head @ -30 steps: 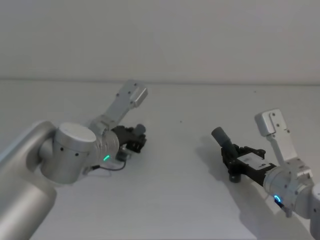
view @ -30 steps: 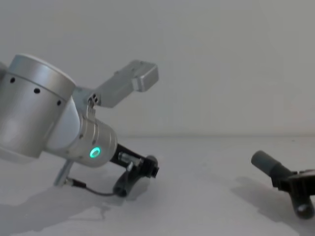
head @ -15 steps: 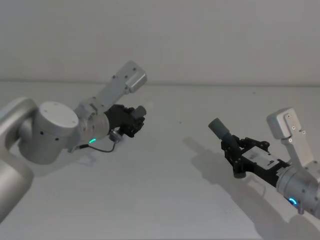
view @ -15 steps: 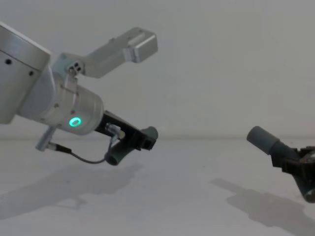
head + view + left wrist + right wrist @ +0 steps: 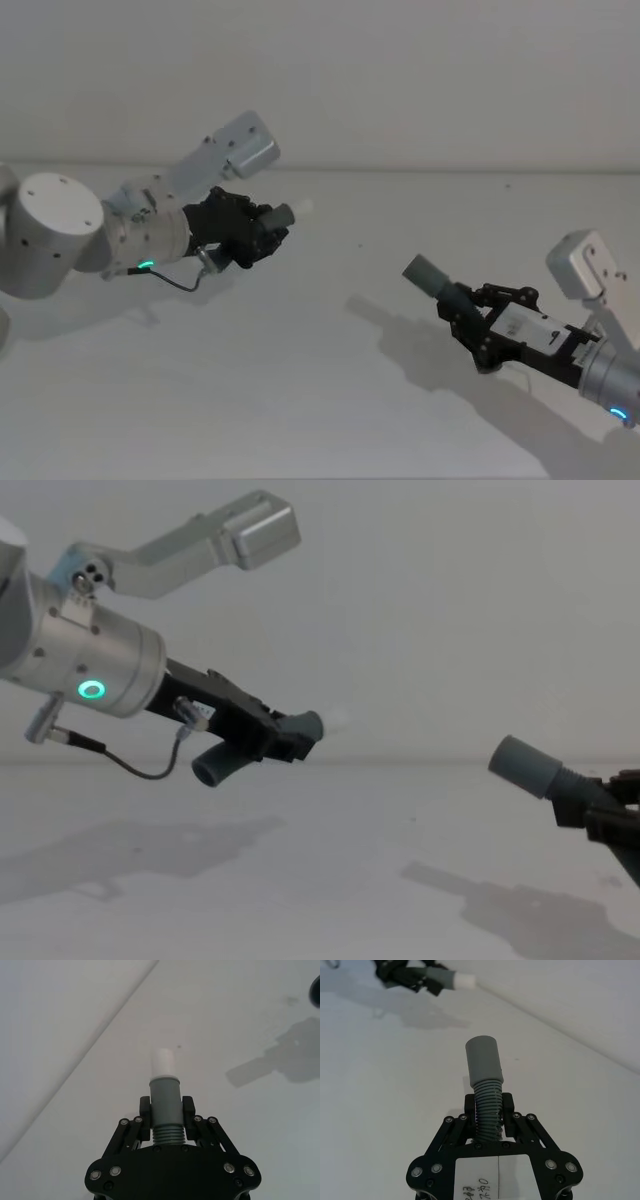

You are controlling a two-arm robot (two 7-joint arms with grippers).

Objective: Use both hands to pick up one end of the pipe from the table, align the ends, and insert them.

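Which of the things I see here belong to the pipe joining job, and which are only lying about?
Job: left gripper, shut on the white-tipped piece; right gripper, shut on the wide-sleeved piece; the table under them.
Not the job: the cable at the left arm; a dark speck on the table.

A plain pale wall [image 5: 420,70] rises at the far side. Two small dark specks [image 5: 362,243] lie below it, well apart.

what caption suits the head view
Left gripper holds the white-tipped piece, right gripper the sleeved piece, ends apart above the table.
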